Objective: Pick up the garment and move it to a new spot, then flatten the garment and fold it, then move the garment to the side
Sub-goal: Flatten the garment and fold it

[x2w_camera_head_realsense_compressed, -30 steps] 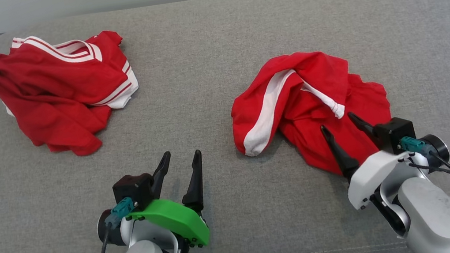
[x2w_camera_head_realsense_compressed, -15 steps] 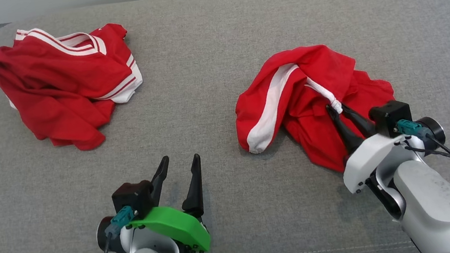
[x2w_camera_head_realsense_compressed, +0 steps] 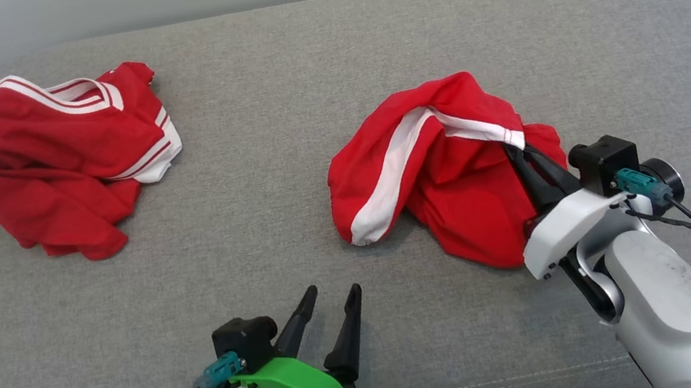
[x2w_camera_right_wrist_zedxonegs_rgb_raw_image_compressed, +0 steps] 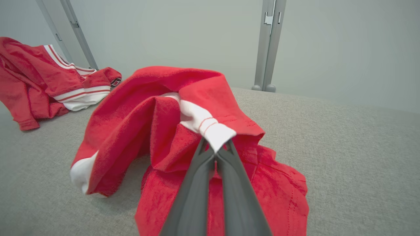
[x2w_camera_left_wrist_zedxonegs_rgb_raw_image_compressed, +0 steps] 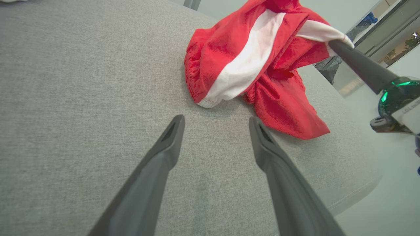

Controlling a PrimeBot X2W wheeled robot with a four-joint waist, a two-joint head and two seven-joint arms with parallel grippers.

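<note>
Now the right gripper [x2w_camera_head_realsense_compressed: 515,153] reaches forward from the lower right, pinched tight on the white hem [x2w_camera_right_wrist_zedxonegs_rgb_raw_image_compressed: 213,131] of the red garment [x2w_camera_head_realsense_compressed: 442,200], crumpled right of centre on the grey cushion [x2w_camera_head_realsense_compressed: 281,128]. The left gripper [x2w_camera_head_realsense_compressed: 332,297] waits spread and empty. A second ago the right jaws stood apart.

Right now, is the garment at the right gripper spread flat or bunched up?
Bunched up: the garment lies heaped in folds, the right gripper shut on its white edge.
</note>
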